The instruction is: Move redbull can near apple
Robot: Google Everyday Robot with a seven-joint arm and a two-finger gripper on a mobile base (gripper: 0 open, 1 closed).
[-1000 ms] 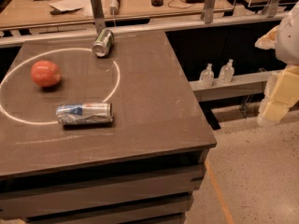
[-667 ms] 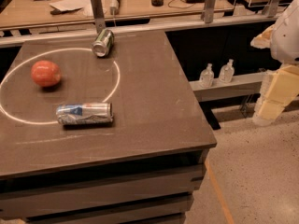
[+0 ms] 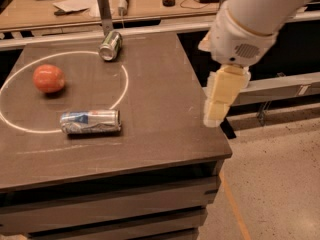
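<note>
Lying sideways on the counter's near left: redbull can, apple beyond, leftward | tool over counter's right edge, well apart, gripper open | best: straddle can's narrow middle, lift clear before carrying.

Dark brown table fills the left of the shot, a white circle marked on its top, dark slatted panels stacked below its front edge. Behind the table runs a pale wooden workbench, papers scattered on it. Right of the table there's speckled beige floor, with an orange line crossing it. The gripper hangs above the table's right edge.
</note>
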